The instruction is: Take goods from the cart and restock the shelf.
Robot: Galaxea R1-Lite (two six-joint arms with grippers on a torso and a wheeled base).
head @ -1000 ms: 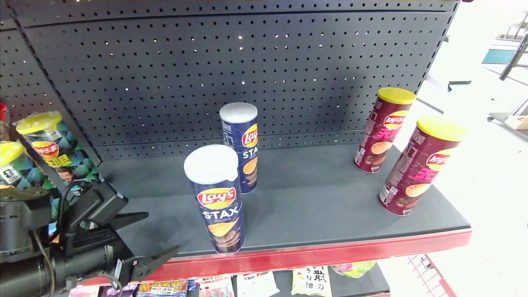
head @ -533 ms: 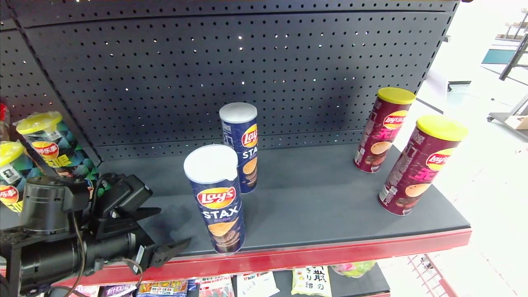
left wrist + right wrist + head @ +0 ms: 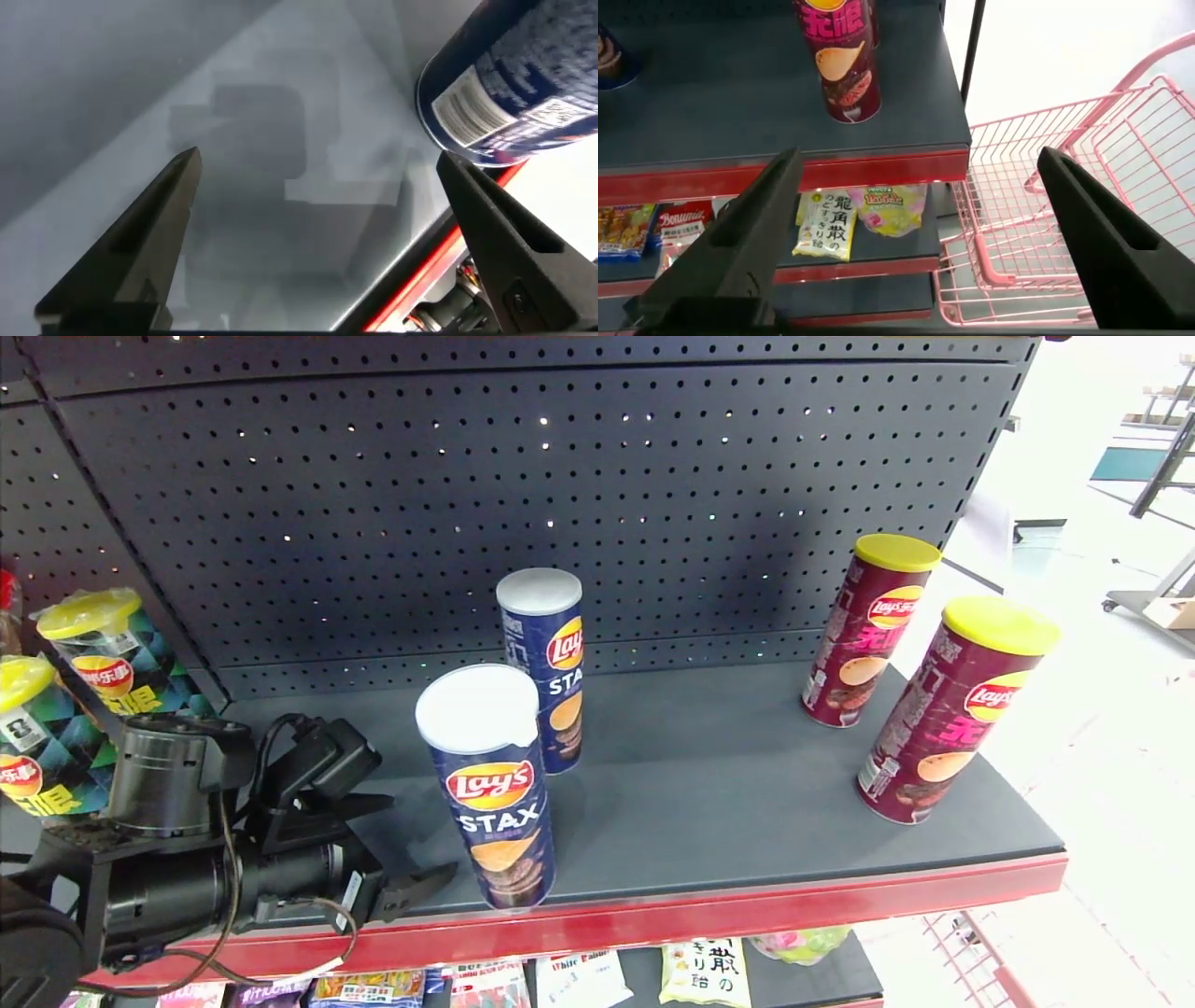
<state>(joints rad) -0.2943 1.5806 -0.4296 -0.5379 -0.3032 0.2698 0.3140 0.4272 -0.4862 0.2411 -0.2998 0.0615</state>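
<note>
The shelf (image 3: 709,784) is a dark grey board with a red front lip and a perforated back panel (image 3: 467,476). Four chip cans stand upright on it. The front blue can (image 3: 487,793), white-lidded, stands near the lip, left of the middle. The rear blue can (image 3: 546,672) stands just behind it, close to the back panel. Well apart from these, toward the right end, stand two cans with yellow lids: the rear maroon can (image 3: 868,630) near the panel and the front maroon can (image 3: 948,719) nearer the lip. In the next bay on the left stand teal-patterned cans (image 3: 107,663), also yellow-lidded.

The left pincer (image 3: 422,833) lies low over the board at the left and points toward the front blue can. Its fingers are spread apart with nothing between them, and the nearer fingertip is just beside the can's base. The left wrist view shows bare board in the gap, with the can's base off to one side, outside it.

The right pincer (image 3: 920,154) is also spread wide and holds nothing. It hangs in front of the shelf's right end, facing the red lip below the front maroon can. Beside that end of the shelf stands the pink wire cart (image 3: 1083,177). Under the lip, snack packets (image 3: 827,224) lie on the lower shelf (image 3: 938,238).
</note>
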